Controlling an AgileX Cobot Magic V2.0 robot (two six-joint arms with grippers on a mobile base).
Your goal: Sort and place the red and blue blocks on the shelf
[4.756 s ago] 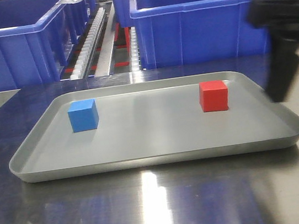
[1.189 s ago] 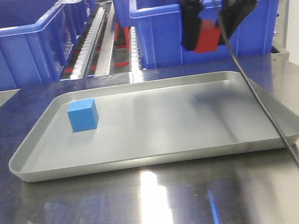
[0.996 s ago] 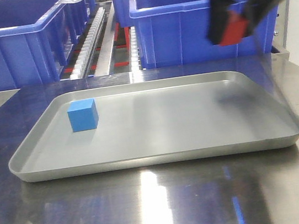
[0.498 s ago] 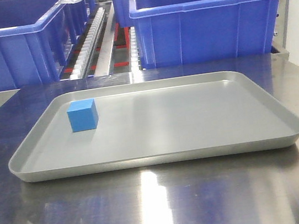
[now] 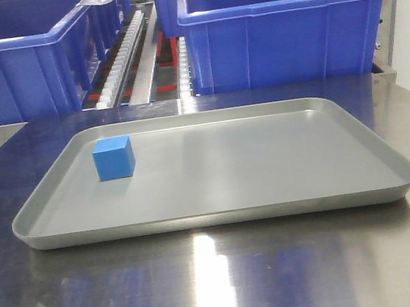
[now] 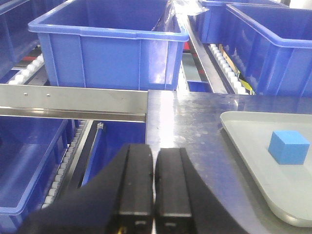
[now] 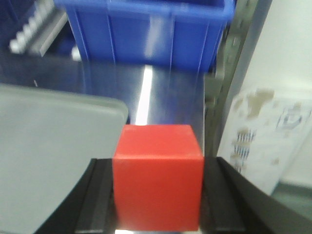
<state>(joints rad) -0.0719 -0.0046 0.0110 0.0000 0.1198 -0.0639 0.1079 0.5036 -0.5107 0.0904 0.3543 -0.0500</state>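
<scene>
The blue block (image 5: pixel 113 158) sits in the left part of the grey tray (image 5: pixel 214 217); in the left wrist view the blue block (image 6: pixel 288 146) lies to the right of my left gripper (image 6: pixel 154 148), which is shut on nothing and hangs off the table's left edge. The shelf's brushed steel rail (image 6: pixel 73 100) with two small screws runs just ahead of it. My right gripper (image 7: pixel 157 163) is shut on the red block (image 7: pixel 157 190), held above the steel surface past the tray's right corner (image 7: pixel 58 131). Neither gripper shows in the front view.
Large blue bins (image 5: pixel 286 24) (image 5: pixel 16 58) stand behind the tray, with a roller track (image 5: pixel 126 54) between them. More blue bins (image 6: pixel 109 44) sit beyond and below the shelf rail. A white wall with a paper sheet (image 7: pixel 265 131) is to the right gripper's right.
The right gripper carried the red block up off the tray and rightward, out of the front view. The blue block has stayed put.
</scene>
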